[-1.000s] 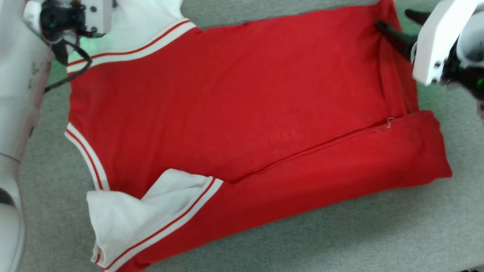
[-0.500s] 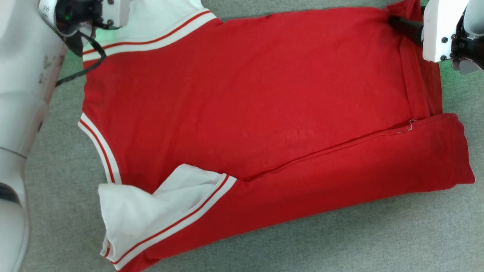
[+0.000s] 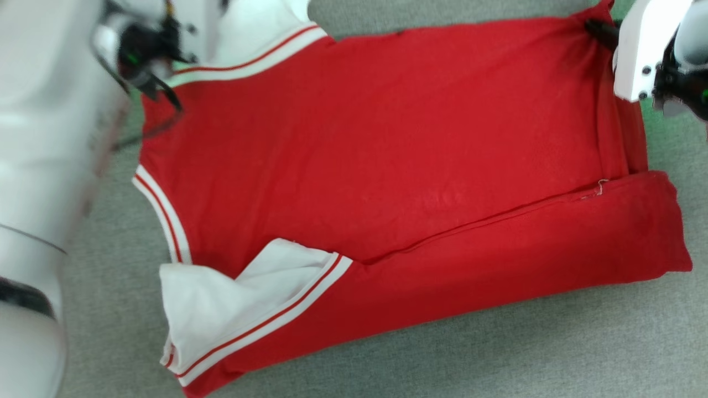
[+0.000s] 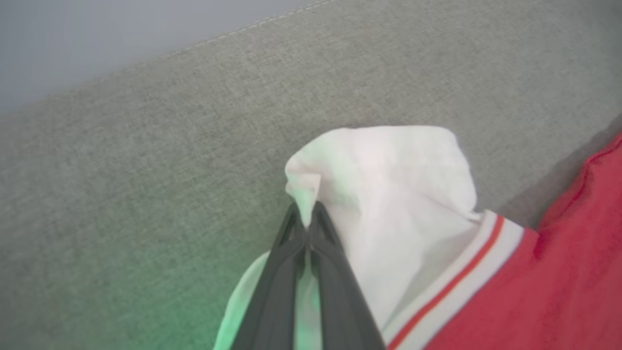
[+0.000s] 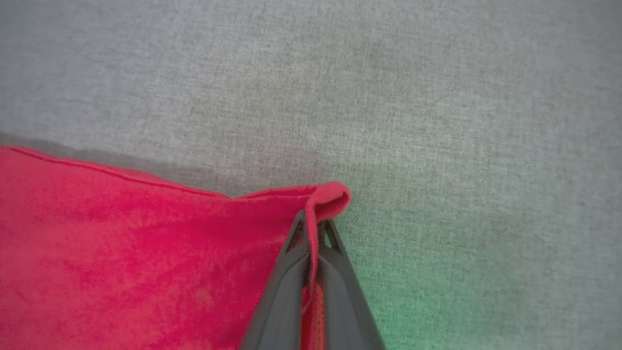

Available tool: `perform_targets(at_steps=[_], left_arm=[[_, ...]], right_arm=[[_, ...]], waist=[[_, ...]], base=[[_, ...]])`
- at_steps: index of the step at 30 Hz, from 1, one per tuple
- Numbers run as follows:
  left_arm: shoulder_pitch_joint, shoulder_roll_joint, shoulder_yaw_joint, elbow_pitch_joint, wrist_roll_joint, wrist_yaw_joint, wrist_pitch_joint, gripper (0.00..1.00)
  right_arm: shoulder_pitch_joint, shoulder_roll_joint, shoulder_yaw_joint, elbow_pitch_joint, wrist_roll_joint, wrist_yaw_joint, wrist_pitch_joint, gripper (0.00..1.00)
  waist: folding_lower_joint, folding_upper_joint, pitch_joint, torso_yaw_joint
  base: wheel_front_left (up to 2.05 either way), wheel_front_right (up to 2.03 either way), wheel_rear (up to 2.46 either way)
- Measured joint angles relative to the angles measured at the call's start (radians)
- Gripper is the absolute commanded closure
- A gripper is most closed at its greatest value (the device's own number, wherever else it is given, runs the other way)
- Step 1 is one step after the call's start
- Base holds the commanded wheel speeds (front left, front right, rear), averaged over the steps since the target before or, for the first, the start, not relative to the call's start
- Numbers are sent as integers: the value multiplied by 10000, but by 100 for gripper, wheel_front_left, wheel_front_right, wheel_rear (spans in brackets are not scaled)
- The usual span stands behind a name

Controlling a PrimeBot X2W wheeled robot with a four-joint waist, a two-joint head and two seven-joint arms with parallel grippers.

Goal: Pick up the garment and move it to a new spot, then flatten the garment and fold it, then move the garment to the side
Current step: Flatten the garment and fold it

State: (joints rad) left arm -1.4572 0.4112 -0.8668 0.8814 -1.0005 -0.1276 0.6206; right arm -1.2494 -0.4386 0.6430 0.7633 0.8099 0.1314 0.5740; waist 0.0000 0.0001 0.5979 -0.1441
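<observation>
1. Position of work. The garment lies flat on the grey surface, plain red side up, across the centre of the head view. Its long axis runs left to right, with the sleeve end toward the robot's left and the hem end toward its right.
2. State of fold. The near long edge is turned over the body as a flap, with the near sleeve lying at its left end. The far long edge is not yet folded.
3. Governing relation. Both grippers sit on the far long edge, one at each end, well apart. The body of the garment lies from the fingers back toward the robot. The line between the two grips runs parallel to the long axis. The next move is judged to be a joint lift and carry of that edge toward the flap.
4. Arm allocation. The left arm is nearer the sleeve end and the right arm nearer the hem end. No crossover is needed.
5. Left gripper. The jaws are pinched together on the far sleeve, and white cloth bunches above the tips.
6. Right gripper. The jaws are pinched together on the hem corner, and a small roll of red cloth curls over the tips.
7. Caution. Both bites look shallow. Uneven travel would likely skew the fold or free a corner.
</observation>
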Motion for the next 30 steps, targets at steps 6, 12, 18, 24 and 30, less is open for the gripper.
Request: perform_targets(at_steps=[6, 12, 18, 24, 30], left_arm=[[928, 123, -142, -1131, -591, -13, -1639, 100], [2176, 679, -368, -2823, -1011, -13, -3007, 100], [4032, 1879, -238, -4874, -1519, 21, -3810, 100], [6334, 3147, 12, -7572, -2057, 928, -4571, 100], [8606, 4387, 318, -10115, -2637, 2115, -5465, 100]], right_arm=[[878, -606, 347, -359, 485, 0, -652, 100], [2020, -1463, 545, -1118, 867, 0, -1064, 100], [3165, -2242, 579, -2232, 1045, 0, -1337, 100], [4237, -2819, 282, -3262, 1034, 0, -1396, 100], [5335, -3237, -332, -3942, 907, 0, -1287, 100]], waist=[[0, 0, -744, 200], [0, 0, -1703, 523], [0, 0, -2603, 886], [0, 0, -3191, 1232], [0, 0, -3339, 1455]], base=[[0, 0, 0], [0, 0, 0], [0, 0, 0], [0, 0, 0], [0, 0, 0]])
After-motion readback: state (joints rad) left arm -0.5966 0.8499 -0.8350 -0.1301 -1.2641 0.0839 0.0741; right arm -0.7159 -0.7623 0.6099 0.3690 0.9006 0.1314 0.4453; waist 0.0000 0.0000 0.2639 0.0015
